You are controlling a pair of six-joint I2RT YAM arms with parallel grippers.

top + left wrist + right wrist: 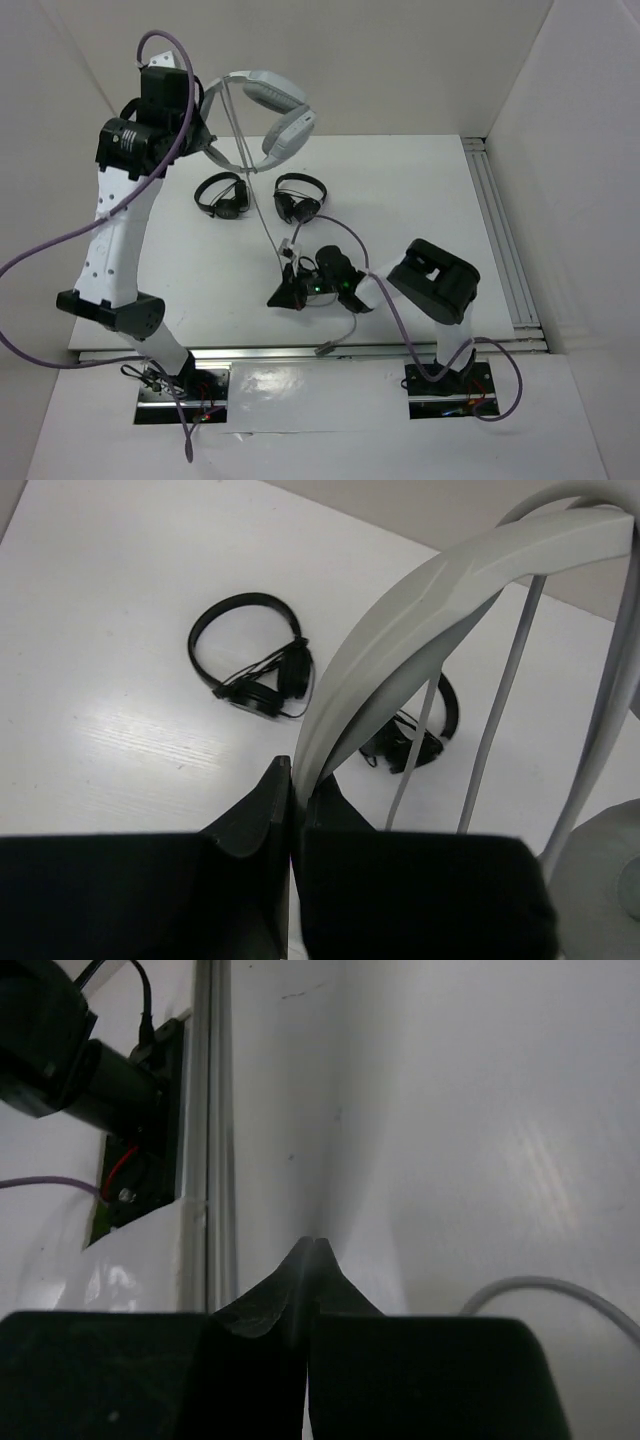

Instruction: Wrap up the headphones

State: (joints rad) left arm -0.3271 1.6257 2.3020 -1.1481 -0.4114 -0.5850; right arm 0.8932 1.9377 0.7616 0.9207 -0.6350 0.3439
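The headphones, large and light grey-white, hang in the air at the back left. My left gripper is shut on their wide band, which runs up from between the black fingers. A padded cup shows at the lower right of the left wrist view. Their thin grey cable drops from them in strands to a small end piece near the table. My right gripper lies low over the table, shut on the headphones' thin grey cable.
Two smaller black headphones lie on the white table below the raised ones, and both show in the left wrist view. A grey cable curves on the table beside my right gripper. A metal rail borders the table's near edge.
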